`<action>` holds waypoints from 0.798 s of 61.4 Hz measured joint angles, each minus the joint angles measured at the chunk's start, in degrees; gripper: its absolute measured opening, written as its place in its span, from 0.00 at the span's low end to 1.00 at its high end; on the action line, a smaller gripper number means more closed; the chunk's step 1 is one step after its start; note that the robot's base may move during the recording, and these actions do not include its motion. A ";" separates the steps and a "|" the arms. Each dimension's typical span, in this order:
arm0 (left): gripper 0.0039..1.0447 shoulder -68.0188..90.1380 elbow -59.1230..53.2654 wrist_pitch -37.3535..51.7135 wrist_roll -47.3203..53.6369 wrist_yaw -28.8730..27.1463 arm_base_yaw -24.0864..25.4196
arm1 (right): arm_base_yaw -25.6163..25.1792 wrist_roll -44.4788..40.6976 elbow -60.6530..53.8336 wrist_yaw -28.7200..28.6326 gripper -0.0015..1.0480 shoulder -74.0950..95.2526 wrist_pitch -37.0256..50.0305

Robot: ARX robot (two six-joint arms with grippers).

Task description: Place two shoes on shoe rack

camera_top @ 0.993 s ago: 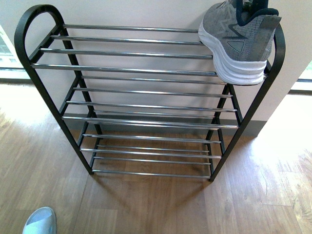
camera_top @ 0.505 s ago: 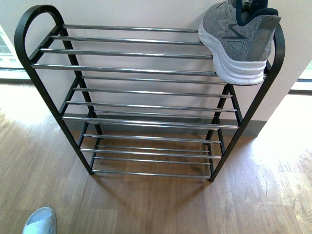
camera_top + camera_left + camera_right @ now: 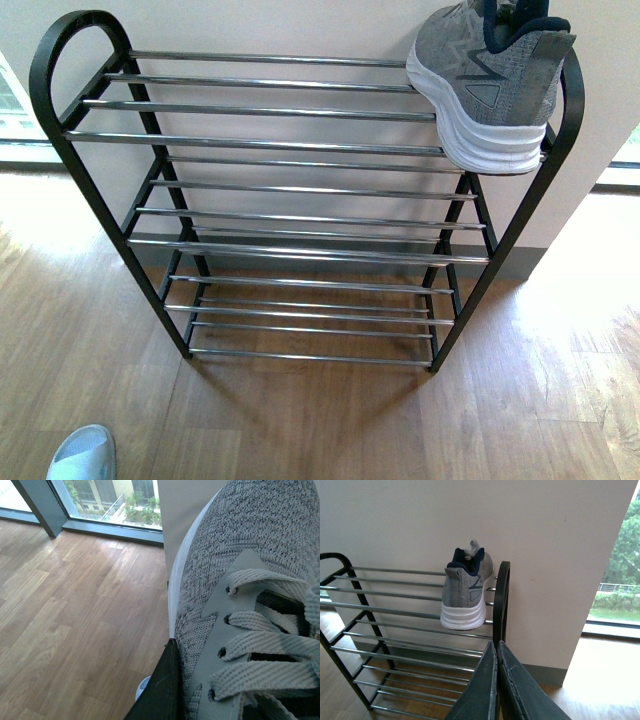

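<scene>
Right end effector hangs clenched and empty, well short of one grey knit sneaker sitting at 1 o'clock on the shoe rack, top shelf. Left end effector touches a second sneaker; I cannot tell its grip. Wood-plank floor, pale wall. Two sneakers, one rack.

Front camera: on my body, angled down at the shoe rack. Right wrist: farther back, same rack. Left wrist: close-up on a shoe.
</scene>
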 joint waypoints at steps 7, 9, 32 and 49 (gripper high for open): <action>0.02 0.02 0.00 0.00 -0.02 0.04 0.00 | 0.00 0.00 -0.68 0.00 0.02 -1.14 -0.13; 0.02 0.02 0.00 -0.02 -0.02 0.04 0.00 | 0.00 0.00 -0.96 -0.17 0.02 -1.75 -0.20; 0.02 0.00 0.00 0.00 -0.02 0.02 0.00 | 0.00 -0.09 -1.01 -0.02 0.27 -2.73 -0.13; 0.02 0.00 0.00 0.00 -0.02 0.02 0.00 | 0.00 -0.02 -1.01 -0.02 0.61 -2.73 -0.13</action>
